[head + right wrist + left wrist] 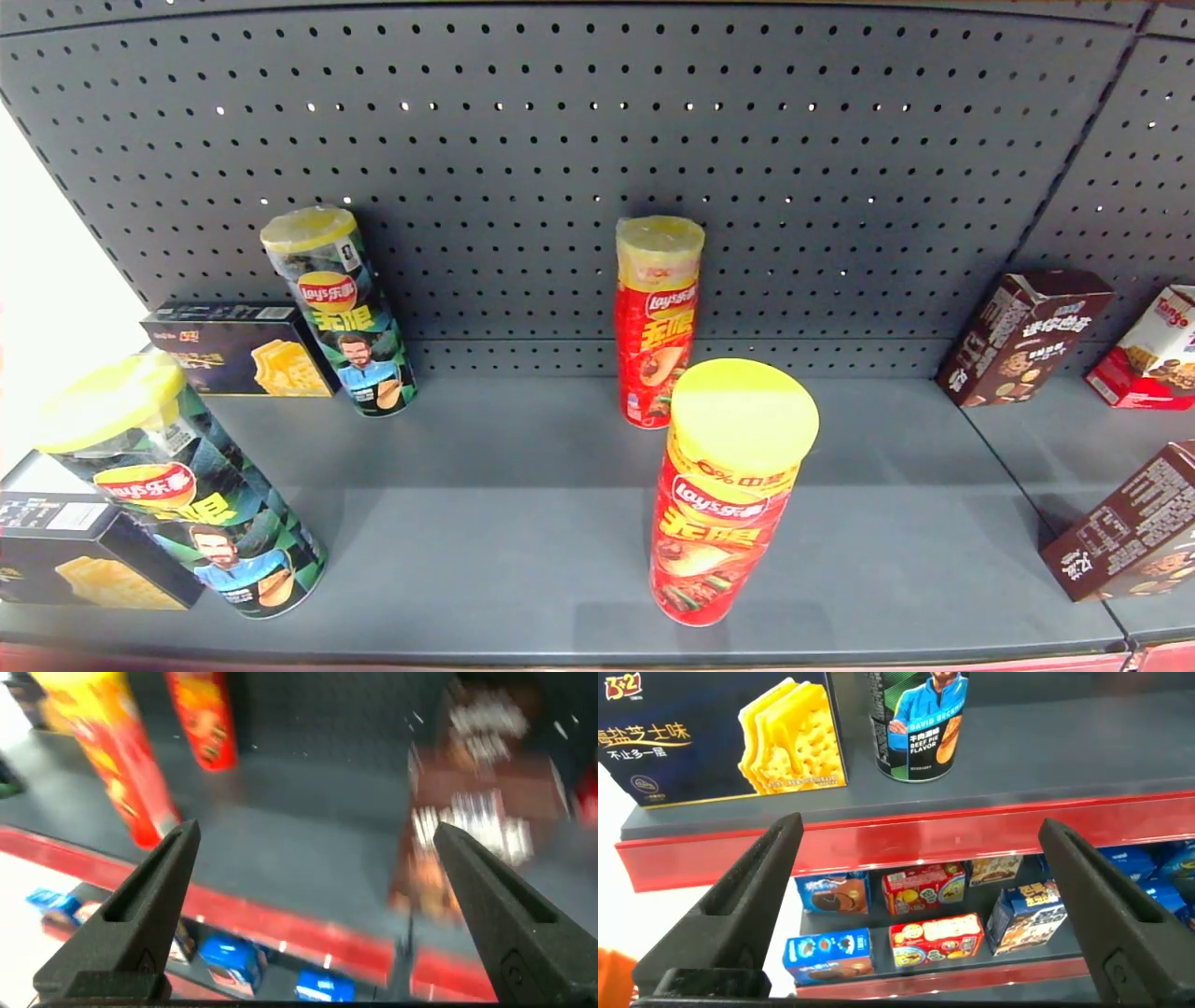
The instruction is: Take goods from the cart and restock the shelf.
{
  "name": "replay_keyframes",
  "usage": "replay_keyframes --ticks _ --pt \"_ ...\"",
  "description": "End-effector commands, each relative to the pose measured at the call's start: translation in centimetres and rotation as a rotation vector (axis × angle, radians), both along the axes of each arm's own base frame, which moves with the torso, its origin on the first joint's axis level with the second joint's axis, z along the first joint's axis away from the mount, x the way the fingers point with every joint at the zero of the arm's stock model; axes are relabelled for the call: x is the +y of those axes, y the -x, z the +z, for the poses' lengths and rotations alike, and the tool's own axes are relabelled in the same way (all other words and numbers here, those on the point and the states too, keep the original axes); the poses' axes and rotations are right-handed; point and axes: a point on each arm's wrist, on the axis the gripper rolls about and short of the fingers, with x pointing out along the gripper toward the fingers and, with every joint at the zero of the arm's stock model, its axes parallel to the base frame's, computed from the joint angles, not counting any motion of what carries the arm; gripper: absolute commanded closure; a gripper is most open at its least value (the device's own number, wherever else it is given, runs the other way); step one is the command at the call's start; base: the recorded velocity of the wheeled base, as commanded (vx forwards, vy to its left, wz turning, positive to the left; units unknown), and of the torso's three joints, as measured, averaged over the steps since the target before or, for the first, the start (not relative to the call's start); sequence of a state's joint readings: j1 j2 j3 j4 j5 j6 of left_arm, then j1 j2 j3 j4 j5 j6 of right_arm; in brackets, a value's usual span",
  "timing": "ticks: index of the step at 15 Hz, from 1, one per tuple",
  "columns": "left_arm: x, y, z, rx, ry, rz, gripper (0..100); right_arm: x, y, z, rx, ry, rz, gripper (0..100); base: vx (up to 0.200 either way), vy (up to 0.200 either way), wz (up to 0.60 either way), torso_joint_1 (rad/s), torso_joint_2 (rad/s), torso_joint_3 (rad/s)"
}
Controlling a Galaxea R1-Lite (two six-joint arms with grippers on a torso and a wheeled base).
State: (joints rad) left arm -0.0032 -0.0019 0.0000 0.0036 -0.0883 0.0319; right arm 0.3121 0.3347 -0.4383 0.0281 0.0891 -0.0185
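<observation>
Grey metal shelf board [523,523] with a perforated back panel [560,140] carries the stock.

**Contents, head view.** A red cylindrical chip can with a yellow lid [733,495] stands upright near the front edge. A second red chip can [656,322], also with a yellow lid, stands upright at 11 o'clock from it, close to the back panel. A dark green chip can with a yellow lid [177,485] stands far out at 9 o'clock from the front red can. Another dark green chip can [336,308] stands at 9 o'clock from the rear red one. A dark flat cracker box [243,350] lies just beside the rear green can at its 9 o'clock. A like cracker box [84,560] sits at 8 o'clock of the front green can. On the adjoining section, toward 3 o'clock, are two brown cartons [1022,336] and a red-and-white carton [1153,350].

**Lower tier, left wrist view.** Under the red front strip [971,831], small blue and red snack boxes [924,943] are lined up in rows.

**Grippers.**
- The left gripper [924,924] hangs before the strip, black fingers [738,924] spread wide and touching nothing.
- The right gripper [318,915] faces the red cans and a blurred brown carton, jaws likewise wide apart and clear of all goods.
</observation>
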Motion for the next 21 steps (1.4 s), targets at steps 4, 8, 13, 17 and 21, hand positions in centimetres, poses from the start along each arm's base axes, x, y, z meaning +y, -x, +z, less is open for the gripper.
replay_keyframes --ticks 4,8,13,17,21 --pt "0.0 0.0 0.0 0.001 0.001 -0.001 0 4.6 -9.9 3.8 0.205 0.115 0.195 0 0.000 0.000 0.00 0.000 0.00 0.000" --pt "0.0 0.0 0.0 0.002 0.003 0.001 0 6.8 -13.6 5.0 0.212 0.182 0.225 0 0.000 0.000 0.00 0.000 0.00 0.000" --pt "0.0 0.0 0.0 0.001 0.001 0.001 0 9.2 -16.6 3.3 0.287 0.303 0.283 0 0.000 0.000 0.00 0.000 0.00 0.000" --pt "0.0 0.0 0.0 0.001 -0.002 -0.002 0 10.9 -17.6 1.9 0.347 0.346 0.337 0 0.000 0.000 0.00 0.000 0.00 0.000" --pt "0.0 0.0 0.0 0.001 0.001 -0.001 0 12.3 -18.1 0.8 0.379 0.391 0.394 0 0.000 0.000 0.00 0.000 0.00 0.000"
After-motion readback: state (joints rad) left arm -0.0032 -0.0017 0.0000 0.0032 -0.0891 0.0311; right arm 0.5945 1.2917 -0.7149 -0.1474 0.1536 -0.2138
